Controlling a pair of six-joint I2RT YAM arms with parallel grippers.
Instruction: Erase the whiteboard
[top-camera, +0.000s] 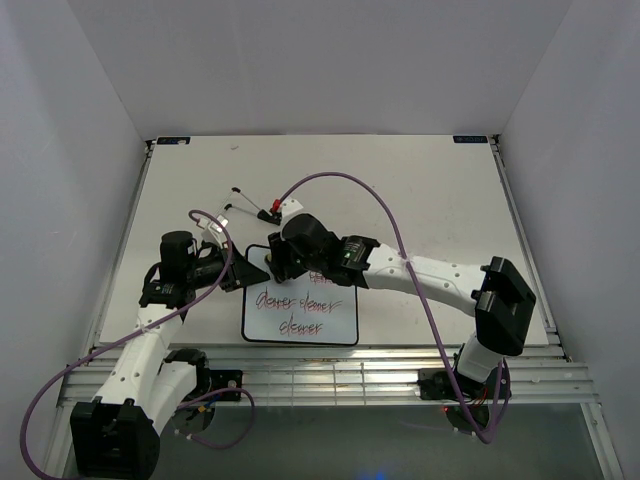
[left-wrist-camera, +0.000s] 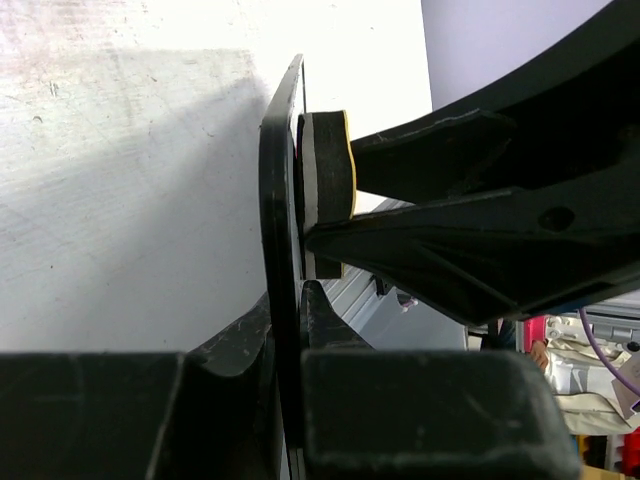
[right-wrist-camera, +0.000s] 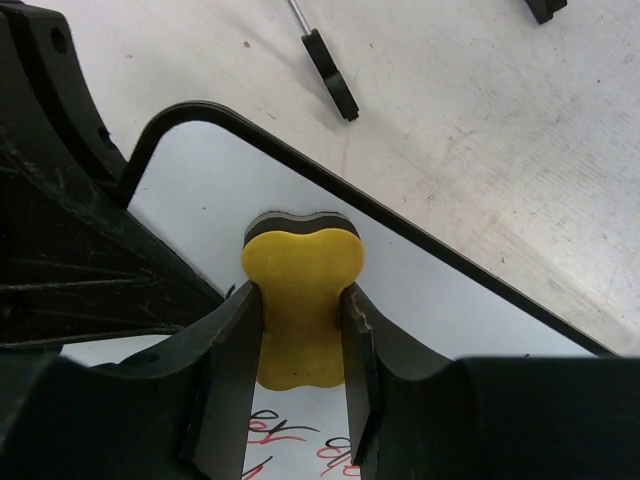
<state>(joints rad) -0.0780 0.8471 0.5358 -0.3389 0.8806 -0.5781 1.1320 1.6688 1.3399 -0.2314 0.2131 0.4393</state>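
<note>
White surface (top-camera: 430, 200) below; my right gripper (right-wrist-camera: 300, 300) pinches the eraser (right-wrist-camera: 302, 262) on the whiteboard (right-wrist-camera: 200, 195) at its far corner, writing (top-camera: 300, 312) nearer me; left gripper (left-wrist-camera: 292, 300) clamps its rim.

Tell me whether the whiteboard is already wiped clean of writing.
No. In the top view, red-and-black handwriting runs across the lower half of the whiteboard.
</note>
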